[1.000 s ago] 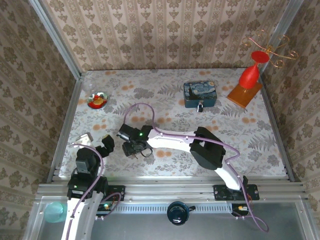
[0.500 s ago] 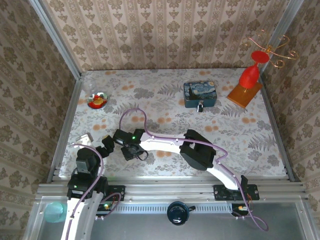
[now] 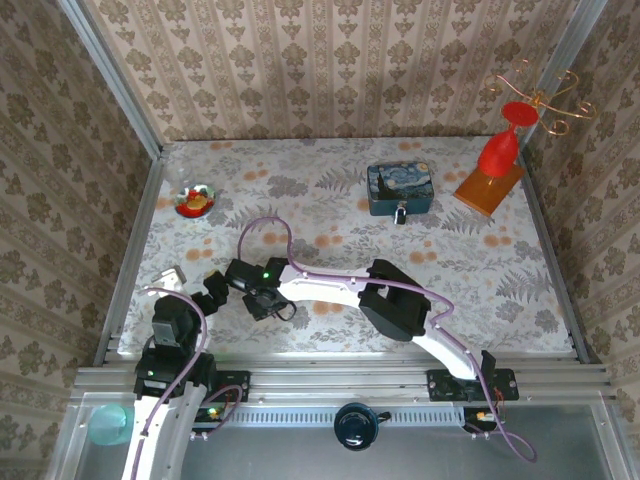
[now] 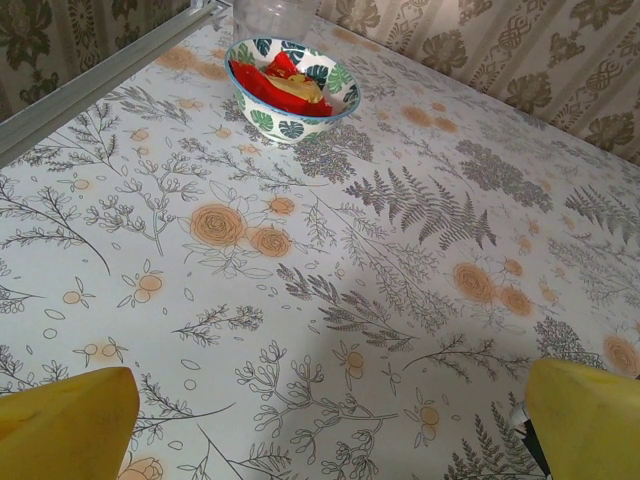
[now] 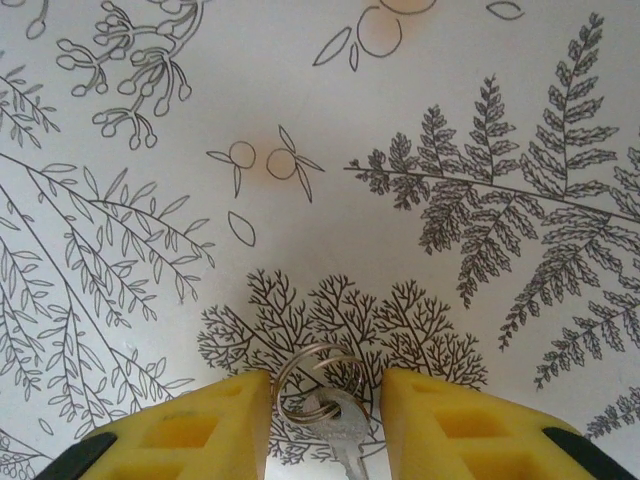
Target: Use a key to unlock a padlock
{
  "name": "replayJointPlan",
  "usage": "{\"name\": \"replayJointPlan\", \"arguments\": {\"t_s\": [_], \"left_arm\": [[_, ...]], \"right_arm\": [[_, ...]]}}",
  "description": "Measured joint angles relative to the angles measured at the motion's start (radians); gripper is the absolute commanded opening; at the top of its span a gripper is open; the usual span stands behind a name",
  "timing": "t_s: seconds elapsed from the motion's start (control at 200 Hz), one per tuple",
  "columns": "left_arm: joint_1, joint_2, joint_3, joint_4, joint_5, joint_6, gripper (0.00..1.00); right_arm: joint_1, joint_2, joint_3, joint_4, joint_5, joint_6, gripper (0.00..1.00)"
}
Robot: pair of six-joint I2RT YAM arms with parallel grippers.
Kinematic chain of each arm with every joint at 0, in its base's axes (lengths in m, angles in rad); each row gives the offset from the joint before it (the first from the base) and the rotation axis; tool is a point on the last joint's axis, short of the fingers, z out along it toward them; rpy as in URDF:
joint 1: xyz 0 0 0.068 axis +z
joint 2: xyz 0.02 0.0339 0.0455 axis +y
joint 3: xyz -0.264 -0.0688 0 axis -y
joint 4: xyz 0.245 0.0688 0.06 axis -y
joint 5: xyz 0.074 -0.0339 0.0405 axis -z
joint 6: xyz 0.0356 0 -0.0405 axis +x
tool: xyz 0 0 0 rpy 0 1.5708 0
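Lowered since a second ago, our right gripper point(image 5: 325, 385) straddles the key point(image 5: 343, 432), fingers apart; our left gripper point(image 4: 320, 420) gapes idle. We judge this the pickup: pinch the key next, then reach the padlock point(image 3: 399, 213), far off at the blue tin point(image 3: 400, 185).

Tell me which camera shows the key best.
Right wrist: the key and its ring lie close up between the right gripper's yellow fingers. In the top external view the gripper sits over it, too small to make out.
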Motion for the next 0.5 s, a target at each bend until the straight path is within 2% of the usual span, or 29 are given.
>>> {"name": "replayJointPlan", "arguments": {"t_s": [0.14,0.38,0.5], "left_arm": [[0.000,0.000,0.000,0.000,-0.010,0.000,1.00],[0.000,0.000,0.000,0.000,-0.018,0.000,1.00],[0.000,0.000,0.000,0.000,-0.021,0.000,1.00]], "right_arm": [[0.003,0.013,0.022,-0.018,0.013,0.000,0.38],[0.003,0.019,0.031,-0.037,0.034,-0.005,0.28],[0.003,0.011,0.013,-0.026,0.047,-0.007,0.27]]}}
